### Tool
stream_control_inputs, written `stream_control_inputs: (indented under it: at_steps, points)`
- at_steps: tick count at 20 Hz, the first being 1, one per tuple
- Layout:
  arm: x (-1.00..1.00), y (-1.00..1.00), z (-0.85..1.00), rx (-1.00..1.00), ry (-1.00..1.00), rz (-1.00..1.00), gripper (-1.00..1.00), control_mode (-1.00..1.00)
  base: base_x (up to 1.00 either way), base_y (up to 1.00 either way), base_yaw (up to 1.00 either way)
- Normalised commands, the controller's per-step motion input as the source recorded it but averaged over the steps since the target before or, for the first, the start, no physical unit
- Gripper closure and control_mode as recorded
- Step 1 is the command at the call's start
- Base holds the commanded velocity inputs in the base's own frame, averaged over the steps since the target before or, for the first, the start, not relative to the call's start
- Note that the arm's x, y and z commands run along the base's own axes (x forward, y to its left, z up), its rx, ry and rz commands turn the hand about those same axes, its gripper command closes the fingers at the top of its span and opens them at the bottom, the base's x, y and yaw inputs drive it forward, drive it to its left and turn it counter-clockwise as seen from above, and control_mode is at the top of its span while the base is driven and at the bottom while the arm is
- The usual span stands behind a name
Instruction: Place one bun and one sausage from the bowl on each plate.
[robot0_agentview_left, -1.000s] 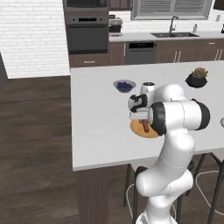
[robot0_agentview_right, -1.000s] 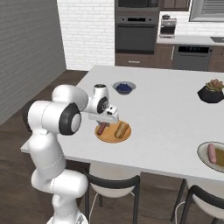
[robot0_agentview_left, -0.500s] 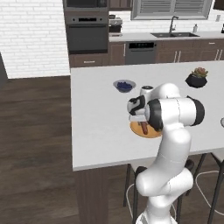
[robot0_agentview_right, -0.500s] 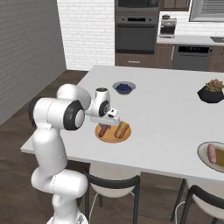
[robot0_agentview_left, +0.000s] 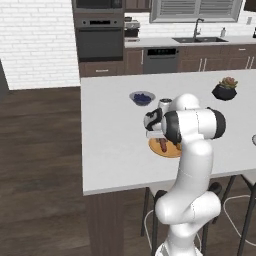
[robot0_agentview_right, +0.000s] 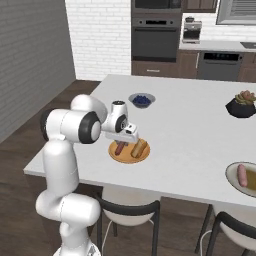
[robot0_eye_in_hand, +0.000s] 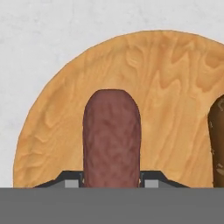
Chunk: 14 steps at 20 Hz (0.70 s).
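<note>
Tool (robot0_eye_in_hand: 111, 183) pinches the sausage (robot0_eye_in_hand: 112, 138) over the wooden plate (robot0_eye_in_hand: 57, 131) — low, likely to set it beside the bun (robot0_agentview_right: 139, 148) on the plate.

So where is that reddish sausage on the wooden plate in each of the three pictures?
Left base view: the sausage lies just left of the arm, below the hand, on the wooden plate.
Right base view: near the middle, on the plate's left half, beside the bun.
Hand view: centre, running up from between the jaws.
Shared landmark: the round wooden plate beneath it.
</note>
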Motion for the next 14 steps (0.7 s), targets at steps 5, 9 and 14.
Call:
stream_control_inputs:
  at_steps: [5,9,14]
  points:
    - [0.08,-0.03,-0.18,0.00,-0.07,0.01,-1.00,-1.00,0.00,0.00,0.00]
    - [0.03,-0.04,-0.01,0.00,-0.08,0.00,-1.00,-1.00,0.00,0.00,0.00]
    - [0.00,-0.01,0.00,0.00,-0.03,0.00,-1.00,-1.00,0.00,0.00,0.00]
